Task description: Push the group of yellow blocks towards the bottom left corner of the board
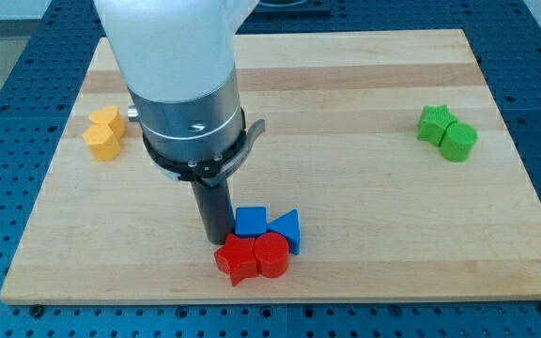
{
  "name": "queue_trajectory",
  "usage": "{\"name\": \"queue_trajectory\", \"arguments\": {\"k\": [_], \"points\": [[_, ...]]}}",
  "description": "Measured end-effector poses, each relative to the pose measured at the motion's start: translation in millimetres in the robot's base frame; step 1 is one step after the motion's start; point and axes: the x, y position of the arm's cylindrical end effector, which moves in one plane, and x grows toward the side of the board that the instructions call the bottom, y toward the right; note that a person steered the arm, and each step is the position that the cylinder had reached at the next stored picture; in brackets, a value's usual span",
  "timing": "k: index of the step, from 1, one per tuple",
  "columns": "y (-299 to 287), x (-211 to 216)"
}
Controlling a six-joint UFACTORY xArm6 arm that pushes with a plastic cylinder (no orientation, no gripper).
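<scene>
- The wooden board (364,188) is lying flat on a blue perforated table (7,94), and all blocks are resting on the board.
- The group of yellow blocks (104,131) is sitting near the view's left edge of the board, in its upper half; the two pieces are touching. One looks heart-like and the other roughly hexagonal, though the shapes are hard to confirm.
- The arm is carrying no pincer: it is ending in a dark rod, so there is nothing to open or close.
- My tip (216,242) is standing at the view's bottom centre, just beside the blue cube (250,221) and the red star-like block (235,260), and well apart from the yellow pair.
- A blue triangular block (287,227) and a red cylinder (272,254) are crowding the same cluster.
- A green star (434,123) and a green cylinder (457,141) are sitting at the view's right, clear of the work.
- Judgement: the yellow pieces are appearing small, rigid and light, and are likely sliding easily on the smooth wood; being two loose bodies, they may be splitting or rotating under an off-centre push.
- Judgement: contact is best being made on the pair's upper-right side, near the seam between them, driving toward the view's bottom left.
</scene>
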Motion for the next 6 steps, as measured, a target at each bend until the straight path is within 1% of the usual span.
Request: {"name": "queue_trajectory", "arguments": {"k": [1, 2, 4, 5, 6], "points": [[-8, -18], [-16, -53], [-21, -67], [-17, -110], [-18, -177]]}}
